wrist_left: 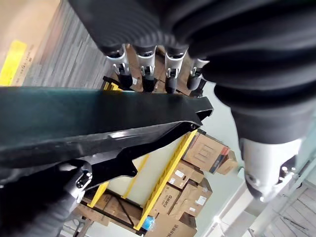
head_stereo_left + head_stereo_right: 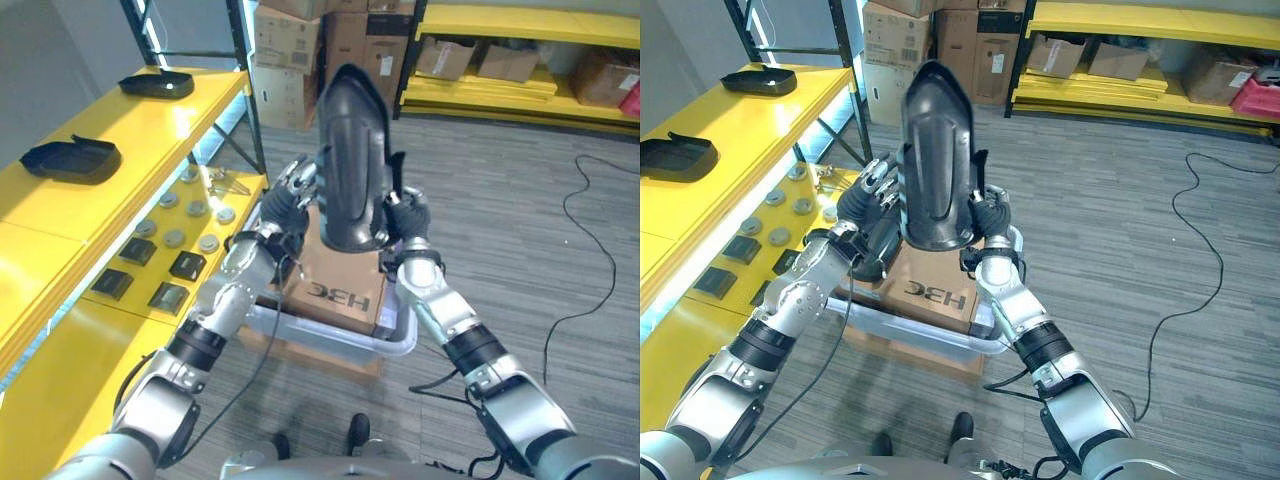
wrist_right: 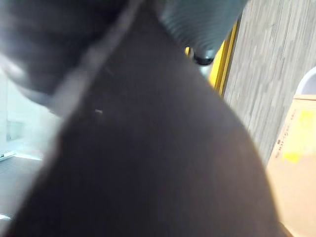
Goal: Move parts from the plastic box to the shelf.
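Note:
A large black moulded part (image 2: pixel 350 160) stands upright in the air between my two hands, above the clear plastic box (image 2: pixel 330 338). My left hand (image 2: pixel 283 210) presses its left side with straight fingers (image 1: pixel 143 64) laid along the part's edge (image 1: pixel 74 118). My right hand (image 2: pixel 408 218) sits against the part's right side, its fingers closed. The part's dark surface (image 3: pixel 148 163) lies close in front of the right wrist camera. A brown cardboard box (image 2: pixel 340 285) lies in the plastic box under the part. The yellow shelf (image 2: pixel 130 120) runs along the left.
Two black parts (image 2: pixel 70 158) (image 2: pixel 157 84) lie on the shelf's top level. Its lower level holds several round metal pieces (image 2: pixel 175 225) and small black blocks (image 2: pixel 150 270). Stacked cartons (image 2: pixel 290 50) and more yellow racking (image 2: pixel 520 80) stand at the back.

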Motion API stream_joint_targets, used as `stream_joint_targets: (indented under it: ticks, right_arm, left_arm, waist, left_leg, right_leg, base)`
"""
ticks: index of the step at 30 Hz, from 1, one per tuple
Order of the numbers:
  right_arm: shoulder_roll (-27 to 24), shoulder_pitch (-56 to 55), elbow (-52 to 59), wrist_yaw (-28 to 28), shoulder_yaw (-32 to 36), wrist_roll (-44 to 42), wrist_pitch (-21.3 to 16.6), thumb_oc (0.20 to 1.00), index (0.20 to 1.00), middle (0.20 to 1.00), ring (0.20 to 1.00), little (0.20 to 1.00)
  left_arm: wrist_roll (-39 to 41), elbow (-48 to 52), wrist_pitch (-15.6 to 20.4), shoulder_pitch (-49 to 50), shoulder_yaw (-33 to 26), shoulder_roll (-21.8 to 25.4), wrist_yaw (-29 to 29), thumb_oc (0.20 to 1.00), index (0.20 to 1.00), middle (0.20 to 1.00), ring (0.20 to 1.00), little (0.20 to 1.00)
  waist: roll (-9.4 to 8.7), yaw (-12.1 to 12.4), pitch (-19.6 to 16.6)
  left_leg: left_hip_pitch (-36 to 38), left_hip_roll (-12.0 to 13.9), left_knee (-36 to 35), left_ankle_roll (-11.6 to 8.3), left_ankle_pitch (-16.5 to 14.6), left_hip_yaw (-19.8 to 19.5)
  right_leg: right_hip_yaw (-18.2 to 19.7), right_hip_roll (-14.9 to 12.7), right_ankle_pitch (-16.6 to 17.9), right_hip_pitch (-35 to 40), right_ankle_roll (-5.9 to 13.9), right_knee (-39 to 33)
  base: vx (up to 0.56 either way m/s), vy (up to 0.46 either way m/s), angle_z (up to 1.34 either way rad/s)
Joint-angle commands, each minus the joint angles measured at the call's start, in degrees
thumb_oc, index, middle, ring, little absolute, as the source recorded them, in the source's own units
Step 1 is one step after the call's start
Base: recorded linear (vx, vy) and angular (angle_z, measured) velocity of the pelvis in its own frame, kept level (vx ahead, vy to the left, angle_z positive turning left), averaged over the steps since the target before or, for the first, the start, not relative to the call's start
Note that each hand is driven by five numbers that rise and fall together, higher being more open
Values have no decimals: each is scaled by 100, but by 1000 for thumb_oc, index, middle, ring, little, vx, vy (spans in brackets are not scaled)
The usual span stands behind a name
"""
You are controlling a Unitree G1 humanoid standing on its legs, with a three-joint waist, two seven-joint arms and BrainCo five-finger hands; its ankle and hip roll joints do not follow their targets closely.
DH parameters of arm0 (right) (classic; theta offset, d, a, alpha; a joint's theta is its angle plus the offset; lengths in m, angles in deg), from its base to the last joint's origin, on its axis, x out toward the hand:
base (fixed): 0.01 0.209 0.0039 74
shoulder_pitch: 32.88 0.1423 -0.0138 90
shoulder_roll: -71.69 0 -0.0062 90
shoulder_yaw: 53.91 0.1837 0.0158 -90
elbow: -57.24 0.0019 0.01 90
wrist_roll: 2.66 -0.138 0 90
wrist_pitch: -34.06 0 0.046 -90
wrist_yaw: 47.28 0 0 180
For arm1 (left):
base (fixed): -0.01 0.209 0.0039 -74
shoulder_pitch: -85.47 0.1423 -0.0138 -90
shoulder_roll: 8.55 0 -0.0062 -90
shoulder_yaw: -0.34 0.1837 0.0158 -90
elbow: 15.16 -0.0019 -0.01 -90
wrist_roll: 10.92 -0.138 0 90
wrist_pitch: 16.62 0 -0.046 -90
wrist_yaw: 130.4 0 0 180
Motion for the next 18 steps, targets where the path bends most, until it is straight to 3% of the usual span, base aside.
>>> stream_joint_targets:
  ticks: [1, 6, 13, 18]
  right_arm:
    - [104, 368, 256, -72, 94, 97, -272, 200, 200, 200, 200, 200]
    - [113, 385, 156, -57, 64, 84, -297, 200, 200, 200, 200, 200]
    - [103, 435, 149, -5, 75, 16, -301, 200, 200, 200, 200, 200]
    - [99, 515, 82, 50, 97, -31, -316, 200, 200, 200, 200, 200]
  left_arm:
    - [-1066, -107, 472, -425, 284, 113, -82, 1000, 1000, 1000, 1000, 1000]
    - [-2014, -30, -168, -580, 409, 323, -123, 1000, 1000, 1000, 1000, 1000]
    - [-2468, -294, -583, -664, 599, 496, -200, 1000, 1000, 1000, 1000, 1000]
    - [-2318, -565, -691, -632, 581, 448, -282, 1000, 1000, 1000, 1000, 1000]
  waist:
    - [-160, 233, -488]
    - [-143, 244, -526]
    - [-128, 238, -581]
    - [-124, 237, -596]
  left_leg:
    - [-239, 254, 21, -130, 29, 180]
    - [-211, 261, -11, -138, 31, 170]
    - [-179, 253, -40, -125, 21, 151]
    - [-154, 253, -58, -124, 24, 140]
  right_leg:
    - [33, -452, -761, 430, 705, 224]
    - [34, -435, -766, 444, 714, 205]
    - [46, -430, -773, 442, 731, 206]
    - [52, -424, -775, 454, 738, 203]
  base:
    - [0, 0, 0]
    - [0, 0, 0]
    - [0, 0, 0]
    - [0, 0, 0]
